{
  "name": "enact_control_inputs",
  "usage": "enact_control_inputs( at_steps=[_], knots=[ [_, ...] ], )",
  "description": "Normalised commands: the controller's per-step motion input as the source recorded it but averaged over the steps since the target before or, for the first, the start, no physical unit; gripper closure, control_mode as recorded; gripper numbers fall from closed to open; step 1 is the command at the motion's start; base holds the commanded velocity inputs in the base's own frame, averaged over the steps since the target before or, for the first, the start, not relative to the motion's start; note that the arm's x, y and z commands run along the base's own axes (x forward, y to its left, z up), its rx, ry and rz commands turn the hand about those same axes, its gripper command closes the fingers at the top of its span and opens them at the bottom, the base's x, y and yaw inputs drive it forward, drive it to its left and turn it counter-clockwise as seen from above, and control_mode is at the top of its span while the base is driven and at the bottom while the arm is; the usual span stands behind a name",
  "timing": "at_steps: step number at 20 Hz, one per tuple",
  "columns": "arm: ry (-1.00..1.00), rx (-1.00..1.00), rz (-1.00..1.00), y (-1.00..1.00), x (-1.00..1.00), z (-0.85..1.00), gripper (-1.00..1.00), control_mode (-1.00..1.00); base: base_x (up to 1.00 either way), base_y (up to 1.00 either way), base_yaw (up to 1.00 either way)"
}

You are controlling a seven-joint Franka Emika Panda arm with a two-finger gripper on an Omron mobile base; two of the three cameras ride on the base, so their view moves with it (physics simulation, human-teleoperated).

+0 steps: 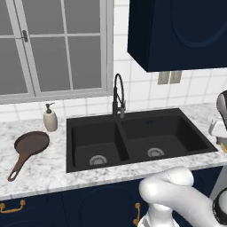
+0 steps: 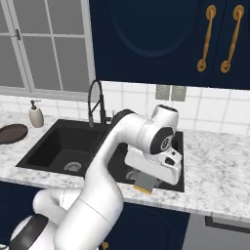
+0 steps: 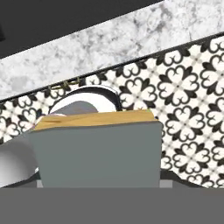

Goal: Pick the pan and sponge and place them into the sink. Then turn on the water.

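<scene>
Closest to the hand camera, the sponge [image 3: 94, 148] takes up the lower middle of the hand view: a grey-blue face with a yellow edge along its top. From the right base view the same sponge [image 2: 145, 184] hangs below the gripper [image 2: 146, 181], pinched between the fingers, with its yellow side lowest. It sits in the air above the front edge of the table [image 2: 215, 171], beside the front right corner of the sink [image 2: 58, 146]. Behind the sponge in the hand view lie a black and white patterned floor [image 3: 192, 96] and a strip of marbled table [image 3: 131, 35].

Beyond the white arm [image 2: 127, 141], the matte black sink [image 1: 137, 137] is set into the grey marbled table [image 1: 44, 173]. It has two basins with a centre divider and a round silver drain in each. Both basins hold nothing but their drains.

Left of the sink, the dark reddish-brown pan [image 1: 30, 145] rests flat on the table, its long handle pointing toward the front edge. Just behind the pan stands a beige soap dispenser [image 1: 50, 118], near the sink's back left corner.

At the back rim of the sink rises a black faucet [image 1: 118, 95] with a high curved neck. Farther back are a white tiled wall [image 1: 146, 88], a window [image 1: 53, 44] on the left and dark blue cabinets [image 1: 177, 31] on the right.
</scene>
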Motion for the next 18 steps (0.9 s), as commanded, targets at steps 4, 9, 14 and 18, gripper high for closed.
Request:
enact_control_inputs(
  at_steps=[4,9,14,18],
  knots=[
    [-0.11,-0.11,0.15,1.00,-0.38,0.93,1.00,-1.00,0.00,0.00,0.00],
    [-0.02,-0.07,0.12,1.00,-0.32,0.87,1.00,-1.00,0.00,0.00,0.00],
    [-0.12,-0.02,0.08,1.00,-0.25,0.49,1.00,-1.00,0.00,0.00,0.00],
    [-0.16,0.00,0.09,1.00,-0.16,0.22,1.00,-1.00,0.00,0.00,0.00]
  ],
)
